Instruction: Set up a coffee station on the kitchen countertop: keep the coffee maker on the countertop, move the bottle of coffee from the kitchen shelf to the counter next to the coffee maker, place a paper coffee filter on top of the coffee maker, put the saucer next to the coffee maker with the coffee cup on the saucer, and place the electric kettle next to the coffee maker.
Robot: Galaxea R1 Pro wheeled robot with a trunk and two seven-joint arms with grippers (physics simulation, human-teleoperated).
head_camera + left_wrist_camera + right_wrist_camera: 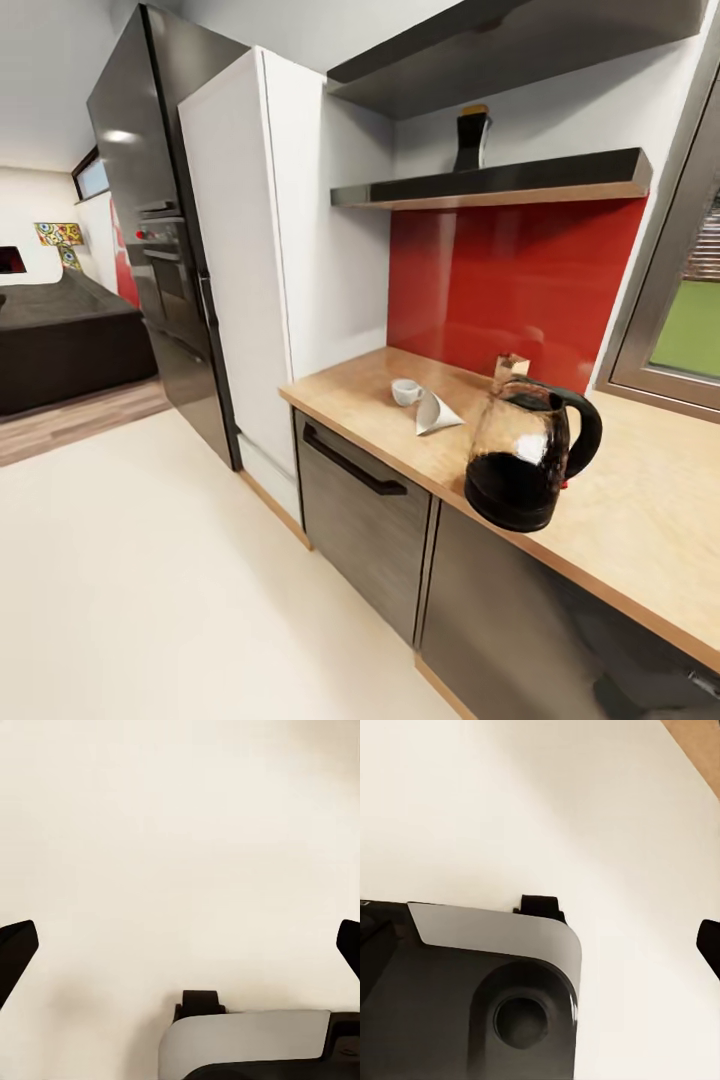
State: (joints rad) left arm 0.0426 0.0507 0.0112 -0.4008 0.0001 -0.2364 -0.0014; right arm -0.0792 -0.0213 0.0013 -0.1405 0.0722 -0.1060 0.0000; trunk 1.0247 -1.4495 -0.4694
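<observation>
On the wooden countertop [640, 520] stands the dark glass electric kettle [528, 455], close to the front edge. Further along the counter lie a white coffee cup [406, 391] and, beside it, a white paper coffee filter [437, 413] on its side. A small tan object [510, 366] peeks out behind the kettle; I cannot tell what it is. The dark bottle of coffee [472, 137] stands on the lower wall shelf [500, 186]. My left gripper [180, 952] is open over the cream floor. One fingertip [710, 945] of my right gripper shows far to the side, so that gripper is open too.
A tall white cabinet [250, 270] and a black oven column [160, 240] stand left of the counter. Dark cabinet fronts [365, 515] sit under the counter. A window [690, 320] is at the right. The robot's base [465, 997] shows below both wrists. Cream floor [150, 580] spreads out before the units.
</observation>
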